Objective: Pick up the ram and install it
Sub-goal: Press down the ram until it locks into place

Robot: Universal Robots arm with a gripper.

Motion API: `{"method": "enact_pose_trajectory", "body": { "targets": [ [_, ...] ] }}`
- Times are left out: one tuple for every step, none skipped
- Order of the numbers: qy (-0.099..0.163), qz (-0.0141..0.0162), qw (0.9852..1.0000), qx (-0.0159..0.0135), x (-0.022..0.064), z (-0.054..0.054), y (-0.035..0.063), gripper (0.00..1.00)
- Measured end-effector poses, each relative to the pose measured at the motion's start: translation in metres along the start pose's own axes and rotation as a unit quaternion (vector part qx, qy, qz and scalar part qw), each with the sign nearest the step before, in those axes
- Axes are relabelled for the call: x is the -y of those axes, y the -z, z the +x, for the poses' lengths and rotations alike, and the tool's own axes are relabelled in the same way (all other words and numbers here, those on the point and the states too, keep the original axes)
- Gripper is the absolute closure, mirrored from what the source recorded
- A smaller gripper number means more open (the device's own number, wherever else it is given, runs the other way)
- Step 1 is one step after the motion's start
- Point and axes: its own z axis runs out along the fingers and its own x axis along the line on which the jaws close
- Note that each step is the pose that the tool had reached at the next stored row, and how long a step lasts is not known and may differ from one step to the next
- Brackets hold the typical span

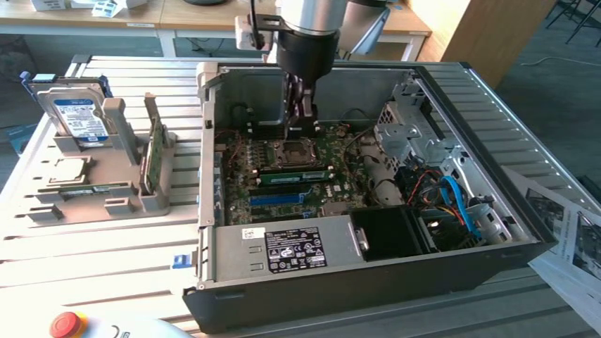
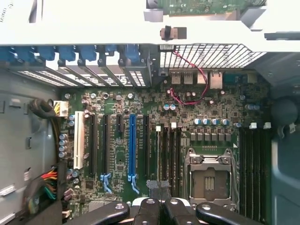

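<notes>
Both jaws shut, empty, above the motherboard [image 1: 291, 169]; ram [image 1: 148, 165] half-hidden in its holder.

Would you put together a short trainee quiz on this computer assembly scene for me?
1. True or false: the hard drive stands in the rack, on the exterior view's left of the computer case.
2. The gripper hangs over: A the inside of the computer case, B the rack, C the papers.
3. Is the gripper open or shut?
Key: 1 true; 2 A; 3 shut.
</notes>
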Motion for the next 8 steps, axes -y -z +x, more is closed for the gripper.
{"method": "enact_pose_trajectory", "body": {
  "targets": [
    [0.0, 0.0, 1.0, -0.0001, -0.0001, 0.0, 0.0023, 0.89],
    [0.0, 0.0, 1.0, -0.0002, -0.0001, 0.0, 0.0047, 0.89],
    [0.0, 0.0001, 1.0, -0.0004, -0.0002, 0.0, 0.0069, 0.89],
    [0.0, 0.0, 1.0, -0.0005, -0.0003, 0.0, 0.0094, 0.89],
    [0.0, 0.0, 1.0, -0.0007, -0.0004, 0.001, 0.0118, 0.89],
    [0.0, 0.0, 1.0, -0.0008, -0.0005, 0.001, 0.014, 0.89],
    [0.0, 0.0, 1.0, -0.001, -0.0006, 0.001, 0.0162, 0.89],
    [0.0, 0.0, 1.0, -0.0011, -0.0006, 0.001, 0.0184, 0.89]
  ]
}}
